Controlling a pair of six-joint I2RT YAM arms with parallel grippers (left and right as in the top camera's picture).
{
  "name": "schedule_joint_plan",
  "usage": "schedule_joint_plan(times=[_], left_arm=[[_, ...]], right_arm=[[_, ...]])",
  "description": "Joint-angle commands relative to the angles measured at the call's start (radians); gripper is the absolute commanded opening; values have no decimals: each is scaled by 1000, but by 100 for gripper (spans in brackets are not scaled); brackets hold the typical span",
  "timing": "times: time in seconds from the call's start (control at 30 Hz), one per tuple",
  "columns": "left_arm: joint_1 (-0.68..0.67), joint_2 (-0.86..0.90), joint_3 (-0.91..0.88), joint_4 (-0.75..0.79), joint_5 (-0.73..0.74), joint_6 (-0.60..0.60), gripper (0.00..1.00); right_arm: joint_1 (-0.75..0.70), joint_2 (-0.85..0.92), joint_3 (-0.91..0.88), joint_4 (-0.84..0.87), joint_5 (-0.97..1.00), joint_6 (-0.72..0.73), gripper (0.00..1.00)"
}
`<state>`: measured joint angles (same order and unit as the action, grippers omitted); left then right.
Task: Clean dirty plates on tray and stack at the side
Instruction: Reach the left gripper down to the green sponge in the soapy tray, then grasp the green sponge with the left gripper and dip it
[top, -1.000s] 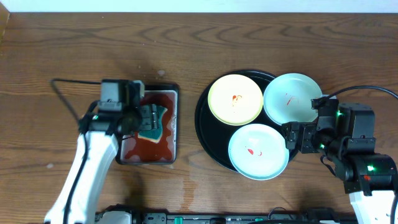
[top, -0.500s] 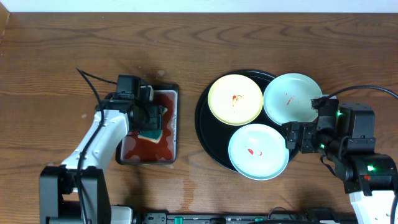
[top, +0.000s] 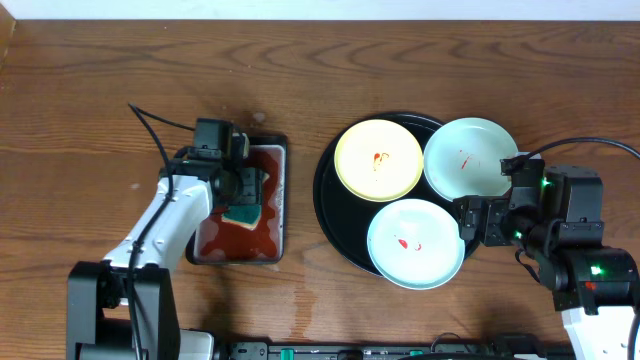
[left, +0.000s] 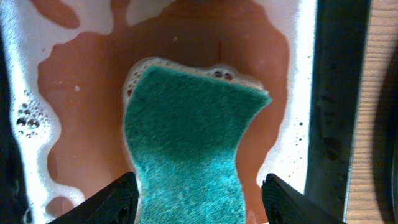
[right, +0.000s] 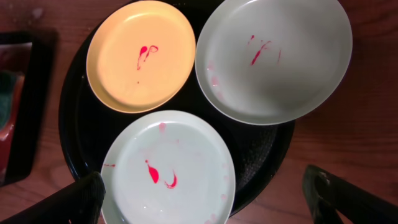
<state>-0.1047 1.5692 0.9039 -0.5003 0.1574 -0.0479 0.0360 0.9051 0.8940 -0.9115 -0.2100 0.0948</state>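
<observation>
The black tray holds three plates with red smears: a pale yellow plate, a mint-white plate overhanging the tray's right rim, and a second mint-white plate at the front. In the right wrist view the same yellow plate, back mint plate and front mint plate lie on the tray. My right gripper is open above the front plate's right edge. My left gripper is open and astride a green sponge.
A small rectangular metal tray with red soapy liquid stands left of the black tray; the sponge lies in it. Its dark rim is close to my left gripper's right finger. The wooden table surrounds both trays.
My left arm has swung its elbow in and the gripper has moved down over the metal tray. The right arm and the plates have not moved.
</observation>
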Motion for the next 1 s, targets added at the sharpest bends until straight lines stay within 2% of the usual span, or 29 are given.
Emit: schedule_joint_plan(times=[0.0,0.13,0.67,0.97], left_arm=[[-16,8,-14,7,-36,4,64],[-20,8,-16,9,-84,-18,62],[-20,39,-38,14,-84,-28,62],[-21,77,-39,9,-84,-40,36]], right_arm=[[-3,-2,20,2,-7,5,99],[-3,-2,20,-2,-7,5,99],[-3,-2,20,-2,-8,5,99],[-3,-2,20,-3,-8,5,99]])
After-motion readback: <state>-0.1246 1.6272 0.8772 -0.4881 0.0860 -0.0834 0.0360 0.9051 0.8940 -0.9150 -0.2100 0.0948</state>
